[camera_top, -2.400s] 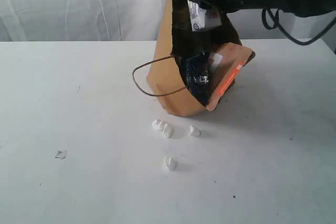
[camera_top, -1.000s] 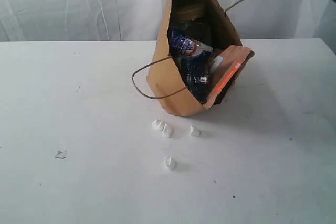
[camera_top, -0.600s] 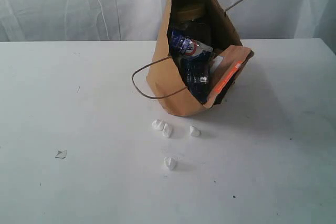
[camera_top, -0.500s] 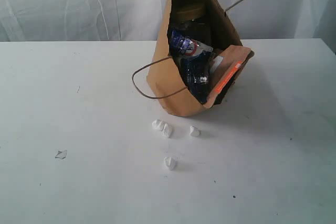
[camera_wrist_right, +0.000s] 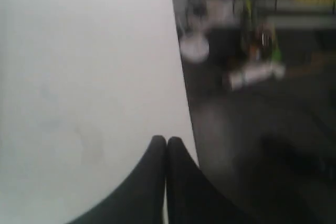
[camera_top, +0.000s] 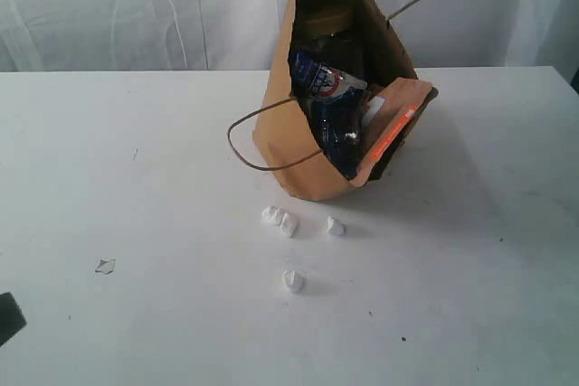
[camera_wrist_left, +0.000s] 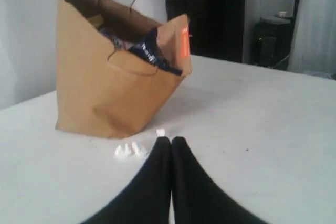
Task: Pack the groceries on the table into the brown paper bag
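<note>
Here the left pincer (camera_wrist_left: pixel 170 141) points, closed, at the brown paper bag (camera_wrist_left: pixel 100 93); right pincer (camera_wrist_right: pixel 166 140) closed too.

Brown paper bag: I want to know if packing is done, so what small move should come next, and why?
Probably just park both arms clear. The brown paper bag holds the groceries, with the orange-brown pouch sticking out at its mouth; only white crumbs lie on the table. The left gripper and right gripper are shut and empty, away from the bag.
</note>
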### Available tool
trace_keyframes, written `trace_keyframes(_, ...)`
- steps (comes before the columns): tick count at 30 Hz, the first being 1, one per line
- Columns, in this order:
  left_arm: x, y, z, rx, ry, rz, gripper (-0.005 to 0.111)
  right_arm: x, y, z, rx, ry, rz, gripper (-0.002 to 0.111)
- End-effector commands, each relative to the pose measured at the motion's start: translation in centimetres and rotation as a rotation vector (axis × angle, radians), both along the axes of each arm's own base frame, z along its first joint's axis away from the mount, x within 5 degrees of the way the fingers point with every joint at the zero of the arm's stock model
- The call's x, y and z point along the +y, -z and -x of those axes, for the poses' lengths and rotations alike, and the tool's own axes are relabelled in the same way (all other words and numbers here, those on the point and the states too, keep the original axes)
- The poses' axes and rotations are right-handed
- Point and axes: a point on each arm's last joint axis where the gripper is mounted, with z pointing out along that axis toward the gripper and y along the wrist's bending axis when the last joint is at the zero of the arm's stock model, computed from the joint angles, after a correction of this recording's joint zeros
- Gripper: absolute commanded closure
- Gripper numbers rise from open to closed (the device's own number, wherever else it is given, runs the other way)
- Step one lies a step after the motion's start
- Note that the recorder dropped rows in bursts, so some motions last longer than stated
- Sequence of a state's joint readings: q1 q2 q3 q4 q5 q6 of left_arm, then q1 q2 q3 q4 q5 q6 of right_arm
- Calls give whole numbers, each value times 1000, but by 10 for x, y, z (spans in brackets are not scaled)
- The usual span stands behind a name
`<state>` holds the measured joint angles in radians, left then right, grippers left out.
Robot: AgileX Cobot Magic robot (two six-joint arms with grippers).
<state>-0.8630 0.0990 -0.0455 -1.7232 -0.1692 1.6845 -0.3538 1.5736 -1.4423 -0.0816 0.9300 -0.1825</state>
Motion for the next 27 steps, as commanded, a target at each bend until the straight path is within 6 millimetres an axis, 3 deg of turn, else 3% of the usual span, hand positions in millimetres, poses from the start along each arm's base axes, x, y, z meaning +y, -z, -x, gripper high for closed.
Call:
trace_keyframes(1,11,20,-12,104,-187,-26,107,-12,58,11,396,97,-123,108)
trace_keyframes(6,19,21,-18,156,-297,4,107,33,96,7,370,-71,-260,108)
trace_keyframes(10,18,20,-17,145,-276,-3,107,72,120,15,320,-191,-182,108)
trace_keyframes(16,18,20,-17,146,-278,-3,107,117,130,35,96,-343,-107,108)
trace_keyframes(23,23,17,-16,114,-356,47,107,174,148,60,130,-678,-145,108)
trace_keyframes(27,33,16,-20,102,-543,66,107,203,146,65,89,-857,-179,108)
